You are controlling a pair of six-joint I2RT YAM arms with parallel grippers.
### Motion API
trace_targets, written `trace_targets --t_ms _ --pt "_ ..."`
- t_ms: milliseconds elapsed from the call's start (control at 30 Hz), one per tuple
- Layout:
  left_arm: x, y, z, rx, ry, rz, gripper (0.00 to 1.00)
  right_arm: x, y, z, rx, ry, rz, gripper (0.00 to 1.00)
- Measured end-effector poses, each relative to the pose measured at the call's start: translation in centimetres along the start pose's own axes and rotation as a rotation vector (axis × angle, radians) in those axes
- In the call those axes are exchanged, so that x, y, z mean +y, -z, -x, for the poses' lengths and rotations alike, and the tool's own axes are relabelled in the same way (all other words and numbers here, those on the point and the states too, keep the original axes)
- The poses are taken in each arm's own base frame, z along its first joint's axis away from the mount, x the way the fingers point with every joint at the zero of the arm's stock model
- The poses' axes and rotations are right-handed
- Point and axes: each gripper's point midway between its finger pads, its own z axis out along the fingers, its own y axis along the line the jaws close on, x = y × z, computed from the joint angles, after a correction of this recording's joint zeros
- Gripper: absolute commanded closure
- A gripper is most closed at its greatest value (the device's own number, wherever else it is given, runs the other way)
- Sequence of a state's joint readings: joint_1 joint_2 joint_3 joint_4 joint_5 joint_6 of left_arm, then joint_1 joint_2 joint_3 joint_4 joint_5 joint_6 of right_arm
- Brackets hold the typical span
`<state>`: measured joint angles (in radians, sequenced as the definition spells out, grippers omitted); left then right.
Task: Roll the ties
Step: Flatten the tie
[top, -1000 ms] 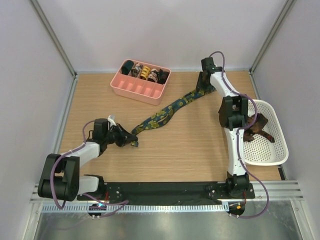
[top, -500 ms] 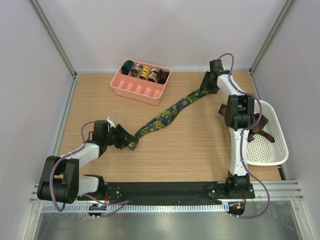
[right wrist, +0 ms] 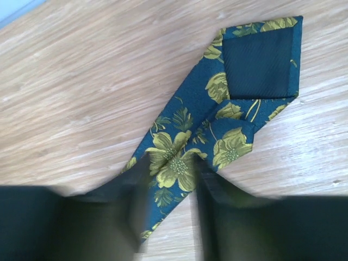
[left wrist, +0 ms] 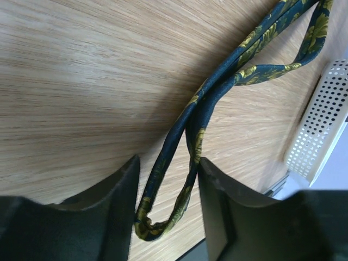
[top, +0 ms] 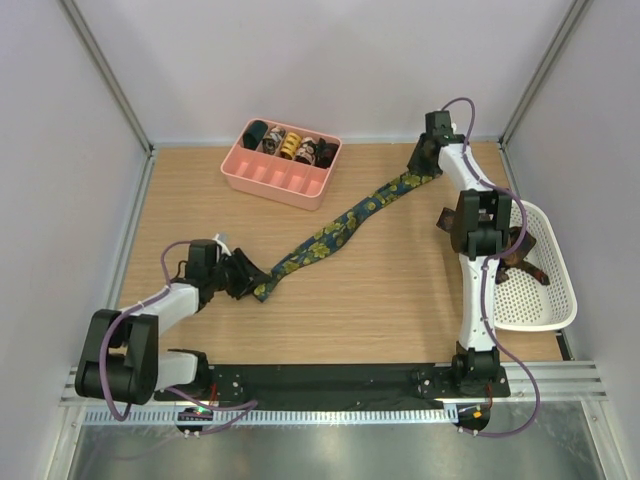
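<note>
We see the navy fabric necktie with yellow-green floral print (top: 330, 232) stretched diagonally across the wooden tabletop (top: 380, 310). Our left end effector (left wrist: 167, 168) stands apart around its looped narrow end. The right end effector (right wrist: 168, 168) straddles the wide end; we cannot tell whether it clamps.

Open tabletop (top: 400, 300) lay at lower centre; pink tray (top: 272, 184) upper left, white basket (top: 535, 300) right, and diagonal tie (top: 330, 232) blocked passage.

Bright, even overhead light throws only soft shadows on my table (top: 400, 300), yet my right gripper (right wrist: 169, 179) smears with blur at six o'clock, and my left wrist view softens toward four o'clock.
</note>
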<state>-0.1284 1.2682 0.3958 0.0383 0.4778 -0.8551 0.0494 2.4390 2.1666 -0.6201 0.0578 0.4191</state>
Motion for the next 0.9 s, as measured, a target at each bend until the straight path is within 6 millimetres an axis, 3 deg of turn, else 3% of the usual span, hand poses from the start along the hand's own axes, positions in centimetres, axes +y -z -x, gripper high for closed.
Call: trace_targets --t_ms 200,500,733,833,867,900 --pt "0.7 0.2 0.2 -0.020 -0.016 0.039 0.42 -0.5 -0.2 0.5 -0.022 0.017 -0.032 0.46" --pt "0.4 2.1 1.7 -0.118 -0.076 0.080 0.40 -2.0 -0.2 1.1 -0.048 0.039 -0.103 0.45" --pt "0.5 2.7 2.1 -0.146 -0.096 0.105 0.40 -2.4 -1.7 0.9 -0.042 0.039 -0.121 0.41" --pt "0.7 2.7 2.0 -0.145 -0.092 0.115 0.40 -2.8 -2.7 0.5 -0.031 0.042 -0.132 0.52" --pt "0.8 2.7 2.0 -0.145 -0.092 0.118 0.40 -2.8 -2.6 0.6 -0.034 0.041 -0.133 0.62" --pt "0.8 2.7 2.0 -0.146 -0.092 0.120 0.40 -2.8 -2.6 0.6 -0.035 0.043 -0.131 0.66"
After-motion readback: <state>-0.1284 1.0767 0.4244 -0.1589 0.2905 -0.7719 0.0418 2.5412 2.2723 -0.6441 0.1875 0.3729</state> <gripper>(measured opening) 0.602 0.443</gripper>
